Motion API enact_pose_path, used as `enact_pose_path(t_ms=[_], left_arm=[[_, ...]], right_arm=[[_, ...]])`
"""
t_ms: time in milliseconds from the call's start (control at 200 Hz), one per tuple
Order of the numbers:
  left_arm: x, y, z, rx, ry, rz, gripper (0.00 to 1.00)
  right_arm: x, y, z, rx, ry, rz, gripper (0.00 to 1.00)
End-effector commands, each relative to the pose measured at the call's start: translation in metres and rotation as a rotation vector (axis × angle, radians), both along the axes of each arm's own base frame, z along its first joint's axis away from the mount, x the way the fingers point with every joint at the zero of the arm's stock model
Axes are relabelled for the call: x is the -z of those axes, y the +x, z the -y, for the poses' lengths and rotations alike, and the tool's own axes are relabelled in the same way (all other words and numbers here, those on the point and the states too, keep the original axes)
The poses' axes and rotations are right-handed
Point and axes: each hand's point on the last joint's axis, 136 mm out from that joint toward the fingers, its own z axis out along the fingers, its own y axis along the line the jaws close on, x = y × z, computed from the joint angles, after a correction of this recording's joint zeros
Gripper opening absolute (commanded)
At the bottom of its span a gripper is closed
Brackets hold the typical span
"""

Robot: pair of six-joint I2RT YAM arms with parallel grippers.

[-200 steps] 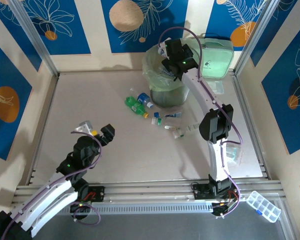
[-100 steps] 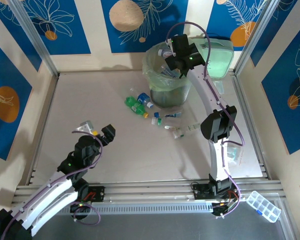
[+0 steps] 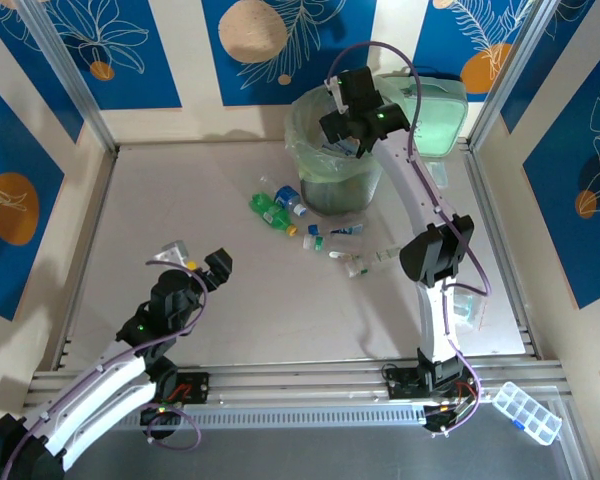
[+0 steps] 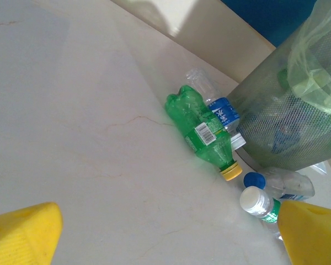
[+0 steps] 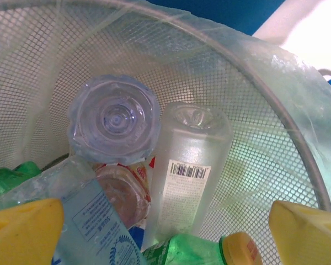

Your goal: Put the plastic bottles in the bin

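The bin (image 3: pixel 332 192), a mesh bucket lined with a pale green bag, stands at the back of the table. My right gripper (image 3: pixel 346 124) hangs open over its mouth, and its yellow fingers (image 5: pixel 23 232) hold nothing. Inside the bin (image 5: pixel 265 144) lie a clear upturned bottle (image 5: pixel 115 118), a frosted barcoded bottle (image 5: pixel 187 176) and a green bottle (image 5: pixel 198 255). On the table, left of the bin (image 4: pixel 289 130), lie a green bottle (image 3: pixel 271 210) (image 4: pixel 201 131) and a clear blue-labelled bottle (image 3: pixel 289 199) (image 4: pixel 214 104). More bottles (image 3: pixel 336 233) lie in front. My left gripper (image 3: pixel 193 263) is open, well short of them.
A flat mint-green case (image 3: pixel 432 118) stands to the right of the bin. Small clear packets (image 3: pixel 464 300) lie by the right arm's side. A compartment box (image 3: pixel 526 411) sits off the near right corner. Metal frame rails and walls close the table on three sides.
The right wrist has shifted slightly back and turned over the bin's mouth. The left arm has hardly moved.
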Motion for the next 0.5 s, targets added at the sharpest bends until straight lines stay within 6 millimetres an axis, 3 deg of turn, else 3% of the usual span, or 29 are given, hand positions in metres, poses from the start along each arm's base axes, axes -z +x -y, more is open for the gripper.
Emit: enact_pose_path(t_ms=[0,170,325,400,405,445,460,465,470,490,495], left_arm=[[-0.011,0.004,0.007,0.030,-0.009,0.044,0.99],[-0.009,0.006,0.008,0.027,-0.001,0.023,0.99],[-0.006,0.008,0.006,0.010,-0.001,0.005,0.99],[-0.005,0.009,0.008,0.006,-0.016,-0.007,0.99],[-0.005,0.009,0.008,0.006,-0.018,-0.009,0.99],[-0.004,0.009,0.009,0.004,-0.033,-0.018,0.99],[-0.003,0.010,0.010,0.004,-0.038,-0.025,0.99],[-0.003,0.010,0.010,0.003,-0.042,-0.026,0.99],[-0.002,0.010,0.010,0.003,-0.044,-0.028,0.99],[-0.001,0.010,0.011,0.001,-0.054,-0.038,0.99],[-0.001,0.010,0.011,0.000,-0.056,-0.040,0.99]], right_arm=[[-0.065,-0.027,0.005,0.030,0.168,0.100,0.91],[-0.098,-0.066,-0.004,0.031,0.401,0.124,0.83],[-0.106,-0.116,-0.017,0.035,0.586,0.143,0.65],[-0.092,-0.145,-0.025,0.042,0.670,0.148,0.56],[-0.098,-0.148,-0.025,0.036,0.684,0.161,0.56],[-0.087,-0.165,-0.030,0.025,0.731,0.155,0.51],[-0.074,-0.171,-0.032,0.030,0.739,0.138,0.50],[-0.080,-0.173,-0.031,0.026,0.754,0.150,0.49],[-0.067,-0.173,-0.034,0.033,0.744,0.128,0.49],[-0.059,-0.181,-0.034,0.031,0.764,0.122,0.48],[-0.067,-0.185,-0.032,0.027,0.782,0.137,0.47]])
